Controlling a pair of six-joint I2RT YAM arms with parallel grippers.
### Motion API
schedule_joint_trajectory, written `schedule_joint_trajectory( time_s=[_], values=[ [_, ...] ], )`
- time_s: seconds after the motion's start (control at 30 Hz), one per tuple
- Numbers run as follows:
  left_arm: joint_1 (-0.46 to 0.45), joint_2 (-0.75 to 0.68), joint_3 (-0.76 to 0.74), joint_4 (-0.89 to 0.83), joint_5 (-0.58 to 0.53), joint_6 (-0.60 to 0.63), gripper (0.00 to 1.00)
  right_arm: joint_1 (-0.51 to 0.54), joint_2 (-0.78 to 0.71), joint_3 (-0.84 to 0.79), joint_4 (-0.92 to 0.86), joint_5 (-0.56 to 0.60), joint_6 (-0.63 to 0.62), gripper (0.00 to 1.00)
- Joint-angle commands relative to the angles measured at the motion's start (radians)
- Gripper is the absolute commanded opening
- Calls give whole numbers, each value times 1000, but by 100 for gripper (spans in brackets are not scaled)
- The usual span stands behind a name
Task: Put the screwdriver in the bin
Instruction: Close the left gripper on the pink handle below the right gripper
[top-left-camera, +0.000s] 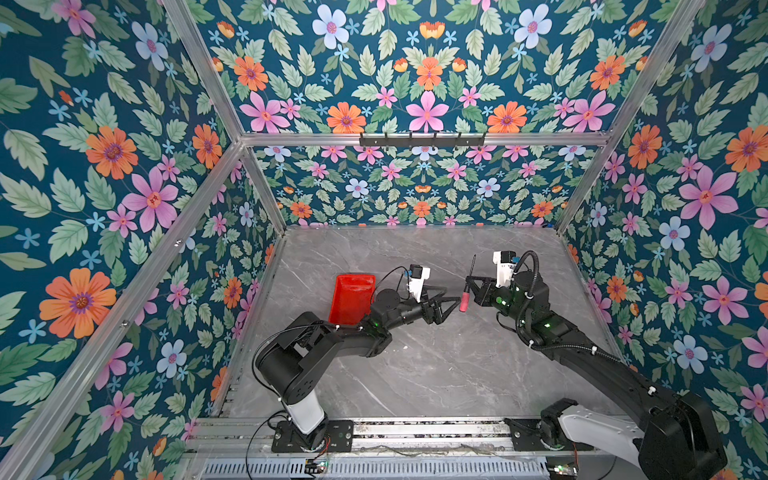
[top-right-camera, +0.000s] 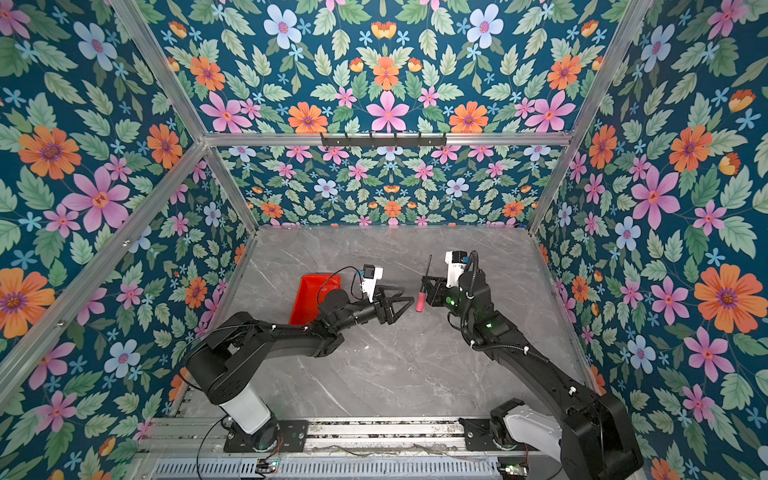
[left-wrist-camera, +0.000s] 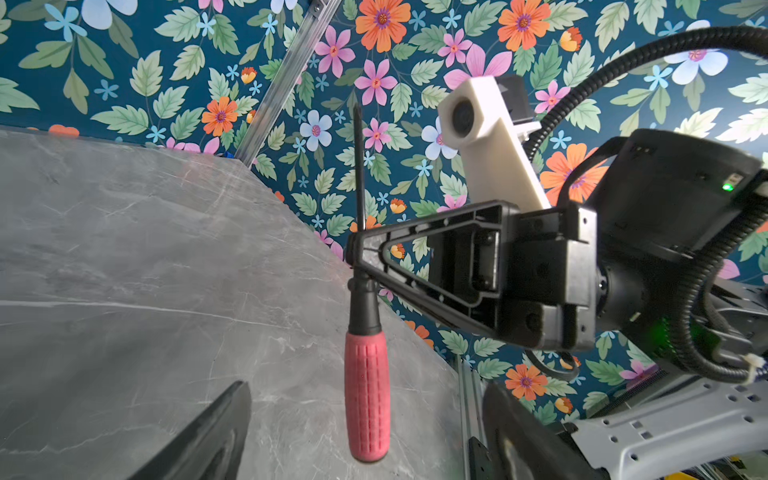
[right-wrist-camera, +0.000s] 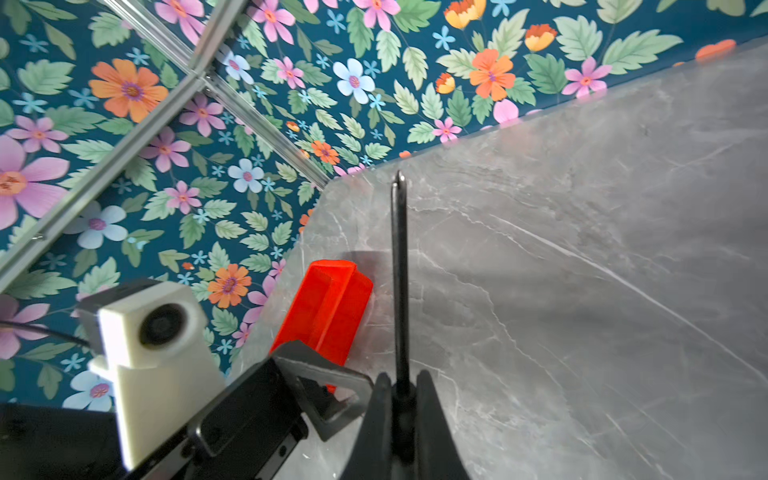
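Note:
The screwdriver (top-left-camera: 464, 301) (top-right-camera: 420, 302) hangs above the table with its pinkish-red handle (left-wrist-camera: 368, 399) toward the near side and its thin black shaft (right-wrist-camera: 400, 270) pointing away. My right gripper (top-left-camera: 469, 285) (top-right-camera: 424, 285) (left-wrist-camera: 357, 253) (right-wrist-camera: 401, 380) is shut on its black collar. My left gripper (top-left-camera: 451, 309) (top-right-camera: 403, 309) (left-wrist-camera: 368, 386) stands open right at the handle. In the left wrist view the handle's end lies between the two fingers, with a gap on each side. The red bin (top-left-camera: 351, 297) (top-right-camera: 309, 291) (right-wrist-camera: 328, 307) sits on the table behind the left arm.
The grey marble table (top-left-camera: 436, 374) is walled by floral panels with aluminium posts (top-left-camera: 266, 187). Both arm bases are bolted to a rail (top-left-camera: 415, 432) along the near edge. The left forearm (top-left-camera: 365, 332) covers the bin's near corner.

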Motion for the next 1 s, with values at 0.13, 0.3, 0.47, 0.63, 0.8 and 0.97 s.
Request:
schedule_joint_trajectory(
  time_s=[0.13, 0.3, 0.47, 0.63, 0.8, 0.97],
  values=[
    [2, 25, 29, 32, 63, -10, 76, 7, 10, 9, 122, -93, 27, 0],
    [1, 30, 39, 32, 76, -16, 64, 15, 22, 13, 136, -123, 22, 0],
    [1, 37, 47, 31, 82, -19, 42, 22, 31, 16, 147, -136, 17, 0],
    [0, 33, 42, 31, 76, -20, 17, 21, 22, 11, 142, -130, 11, 0],
    [1, 30, 42, 25, 73, -21, 0, 22, 14, 6, 140, -128, 13, 0],
    [1, -2, 27, 9, 42, 6, 0, 21, -11, -10, 130, -118, 7, 3]
  ],
)
